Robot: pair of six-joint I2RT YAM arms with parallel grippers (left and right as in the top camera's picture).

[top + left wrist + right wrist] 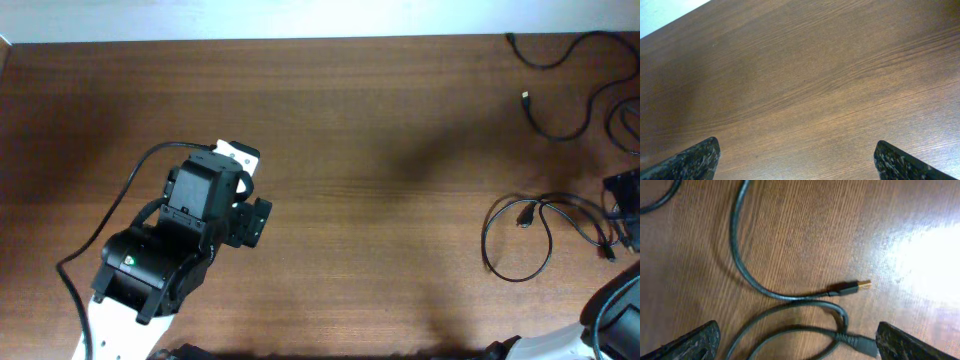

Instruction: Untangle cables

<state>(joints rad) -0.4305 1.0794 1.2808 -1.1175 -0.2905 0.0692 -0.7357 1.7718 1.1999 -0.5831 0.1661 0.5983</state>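
Observation:
Thin black cables lie at the table's right side: a looped strand (pixel 515 235) with a small plug, and more strands (pixel 560 95) at the far right corner. My right gripper (pixel 625 215) hovers at the right edge over the loops, open. In the right wrist view a cable with a gold-tipped plug (pixel 852 286) curves above the open jaws (pixel 797 342), and a looped cable with a strain-relief plug (pixel 855 341) lies between the fingertips, not gripped. My left gripper (pixel 245 190) is open at the left over bare wood (pixel 800 90), its jaws (pixel 797 160) empty.
The brown wooden table (pixel 380 150) spans the view. A thicker black wire (pixel 110 220) runs from the left arm's base. The table's far edge meets a pale wall (pixel 250 18) at the top.

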